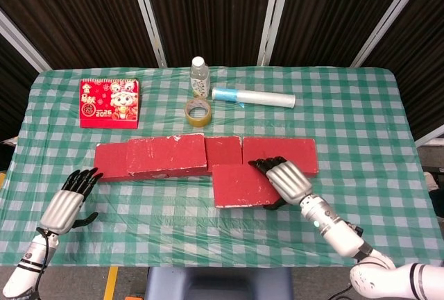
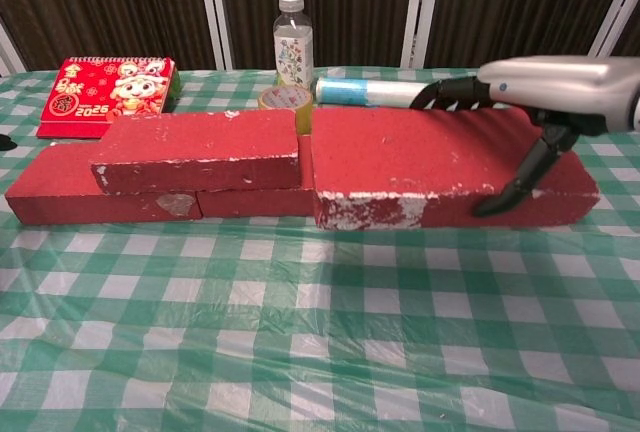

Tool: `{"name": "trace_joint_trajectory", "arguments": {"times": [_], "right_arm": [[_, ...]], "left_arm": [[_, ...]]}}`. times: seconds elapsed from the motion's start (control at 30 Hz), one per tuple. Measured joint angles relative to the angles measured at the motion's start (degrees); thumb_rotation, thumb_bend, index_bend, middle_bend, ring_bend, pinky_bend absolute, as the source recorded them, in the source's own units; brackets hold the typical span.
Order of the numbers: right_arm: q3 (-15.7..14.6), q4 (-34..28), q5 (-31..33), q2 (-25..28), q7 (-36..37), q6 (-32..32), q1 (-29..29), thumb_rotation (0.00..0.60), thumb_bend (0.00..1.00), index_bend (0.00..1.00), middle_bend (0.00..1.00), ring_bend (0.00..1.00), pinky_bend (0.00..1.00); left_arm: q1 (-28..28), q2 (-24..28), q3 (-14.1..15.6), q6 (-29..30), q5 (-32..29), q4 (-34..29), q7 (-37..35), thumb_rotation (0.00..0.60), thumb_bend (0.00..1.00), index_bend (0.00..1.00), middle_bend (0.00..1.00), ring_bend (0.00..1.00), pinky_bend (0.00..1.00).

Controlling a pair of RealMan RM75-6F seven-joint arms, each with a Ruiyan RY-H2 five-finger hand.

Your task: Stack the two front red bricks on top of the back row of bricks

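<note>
A table (image 1: 361,112) covered with a green-and-white checked cloth under clear plastic film was seen in front of dark curtains. Along its far side were laid a red desk calendar with a cartoon figure (image 1: 109,103), a clear plastic water bottle with a white cap (image 1: 200,76) standing upright, a roll of yellowish tape (image 1: 198,113) lying flat just in front of the bottle, and a roll of clear plastic film with a blue end (image 1: 253,97) lying on its side to the right. Across the middle, a back row of red bricks (image 1: 111,161) was set end to end directly on the cloth.
</note>
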Motion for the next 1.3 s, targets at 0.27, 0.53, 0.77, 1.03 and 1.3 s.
{"name": "trace_joint_trajectory", "arguments": {"times": [0.27,0.53,0.77,1.03,1.3], "right_arm": [[5.4,13.6,2.0,1.2,11.3,-10.6,7.4,0.600,0.18,0.55,0.42,0.33,0.49],[6.3,25.3,-3.9,-1.2,24.7,-18.0,13.2,0.600,0.18,0.54,0.42,0.33,0.49],[4.3,31.0,-7.9,-4.8,30.3,-19.2,15.4,0.600,0.18,0.54,0.42,0.33,0.49],[2.6,35.2,-8.7,-8.3,32.4,-18.2,16.4,0.600,0.18,0.54,0.42,0.33,0.49],[2.1,35.8,-6.6,-10.1,30.9,-17.3,16.8,0.600,0.18,0.53,0.42,0.33,0.49]], "left_arm": [[0.3,-1.7,-2.6,-1.3,-4.2,0.6,5.5,0.600,0.25,0.00,0.00,0.00,0.03],[0.3,-2.3,-3.4,-2.0,-5.1,1.4,6.4,0.600,0.25,0.00,0.00,0.00,0.03],[0.5,-2.2,-3.7,-1.6,-4.9,1.3,6.2,0.600,0.25,0.00,0.00,0.00,0.03],[0.6,-2.1,-3.7,-1.8,-4.7,1.4,6.0,0.600,0.25,0.00,0.00,0.00,0.03],[0.6,-1.9,-3.7,-1.9,-4.3,1.3,6.0,0.600,0.25,0.00,0.00,0.00,0.03]]}}
